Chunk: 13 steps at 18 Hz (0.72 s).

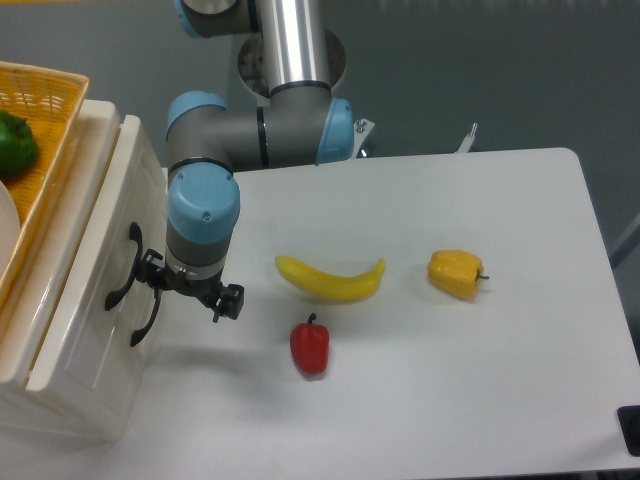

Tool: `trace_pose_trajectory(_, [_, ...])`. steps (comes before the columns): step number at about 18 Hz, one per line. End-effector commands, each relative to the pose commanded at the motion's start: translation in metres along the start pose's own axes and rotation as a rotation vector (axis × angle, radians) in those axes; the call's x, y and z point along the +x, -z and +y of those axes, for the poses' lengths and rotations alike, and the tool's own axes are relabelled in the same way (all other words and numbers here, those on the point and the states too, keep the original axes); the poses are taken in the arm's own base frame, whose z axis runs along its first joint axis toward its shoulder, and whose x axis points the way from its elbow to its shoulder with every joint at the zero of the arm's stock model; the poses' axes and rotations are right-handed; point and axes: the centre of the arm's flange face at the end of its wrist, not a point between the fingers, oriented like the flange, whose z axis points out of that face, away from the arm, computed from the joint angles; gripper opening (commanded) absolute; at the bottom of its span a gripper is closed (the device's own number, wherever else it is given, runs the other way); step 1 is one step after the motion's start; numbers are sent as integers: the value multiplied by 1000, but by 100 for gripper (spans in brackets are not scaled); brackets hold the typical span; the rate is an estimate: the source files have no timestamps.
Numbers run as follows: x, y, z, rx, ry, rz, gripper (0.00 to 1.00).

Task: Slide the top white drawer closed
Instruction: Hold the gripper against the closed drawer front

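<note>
A robot test lab set up with toy kitchen props.

A grey and blue industrial arm [250, 130] is mounted at the back edge of a plain white bench [480, 300], with bare grey wall [500, 70] behind and no household furnishings in sight. The goods laid out look like practice pieces: a banana [330, 279], a red pepper [310, 345] and a yellow pepper [456, 273] spaced apart on the bench, a small cream plastic cabinet [70, 330] at the left, and a woven yellow basket [40, 130] on top holding a green pepper [14, 145].

banana [330, 281] and red pepper [310, 346] lie near end effector [190, 288]
</note>
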Motion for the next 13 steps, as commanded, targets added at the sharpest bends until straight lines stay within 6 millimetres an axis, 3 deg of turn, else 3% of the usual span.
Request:
trace_pose_trajectory(10, [5,-1,-1,-1,-12,-1,100])
trace_pose_trajectory(13, [-9,7,0,12,-2,-9,100])
